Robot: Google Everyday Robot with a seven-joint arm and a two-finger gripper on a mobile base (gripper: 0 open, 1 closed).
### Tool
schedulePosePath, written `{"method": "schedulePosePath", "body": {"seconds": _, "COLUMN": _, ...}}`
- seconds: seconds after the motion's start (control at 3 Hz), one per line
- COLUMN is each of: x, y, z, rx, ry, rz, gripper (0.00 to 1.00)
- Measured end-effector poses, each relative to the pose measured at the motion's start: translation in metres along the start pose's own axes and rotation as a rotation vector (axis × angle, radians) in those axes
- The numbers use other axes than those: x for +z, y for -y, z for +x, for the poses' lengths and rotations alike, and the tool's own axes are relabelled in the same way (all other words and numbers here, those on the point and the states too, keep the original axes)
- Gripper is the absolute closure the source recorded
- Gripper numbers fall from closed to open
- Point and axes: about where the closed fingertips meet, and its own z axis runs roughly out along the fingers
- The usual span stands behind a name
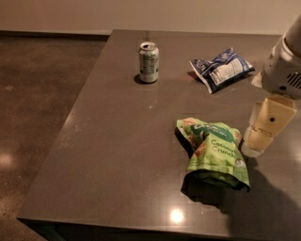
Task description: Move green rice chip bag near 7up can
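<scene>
A dark grey-brown table (pixel 117 155) with a glossy top fills most of the frame, and a round glint of ceiling light sits on it near the bottom centre. To the left lies polished brown floor (pixel 37 94), also with faint shine. A pale wall (pixel 141 14) with a dark skirting strip runs across the top.

The table's left edge slants from the upper centre down to the lower left corner. Its near edge runs along the bottom, and its far edge lies just under the wall. The right side passes out of frame. A broad bare stretch of tabletop takes up the left and centre, between the upper and lower objects.

The green rice chip bag (pixel 214 153) lies flat in the lower right. It is well apart from the 7up can (pixel 148 62), which stands upright in the upper centre near the left edge. The bag's long axis runs from upper left to lower right, with its crumpled end towards the upper left and its fuller end towards the near edge. A blue-and-white snack bag (pixel 221 69) lies in the upper right.

The gripper (pixel 257 141) hangs at the right edge under the white arm (pixel 282 70), just beside the green bag's right side. It is wide open.
</scene>
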Motion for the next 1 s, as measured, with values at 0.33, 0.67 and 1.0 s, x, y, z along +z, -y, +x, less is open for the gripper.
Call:
{"method": "schedulePosePath", "body": {"seconds": 0.33, "x": 0.012, "y": -0.017, "z": 0.0, "rx": 0.041, "ry": -0.006, "rz": -0.026, "gripper": 0.0}}
{"method": "schedulePosePath", "body": {"seconds": 0.67, "x": 0.026, "y": -0.037, "z": -0.003, "rx": 0.015, "ry": 0.003, "rz": -0.026, "gripper": 0.0}}
{"method": "schedulePosePath", "body": {"seconds": 1.0, "x": 0.043, "y": -0.052, "z": -0.005, "rx": -0.032, "ry": -0.006, "rz": -0.039, "gripper": 0.0}}
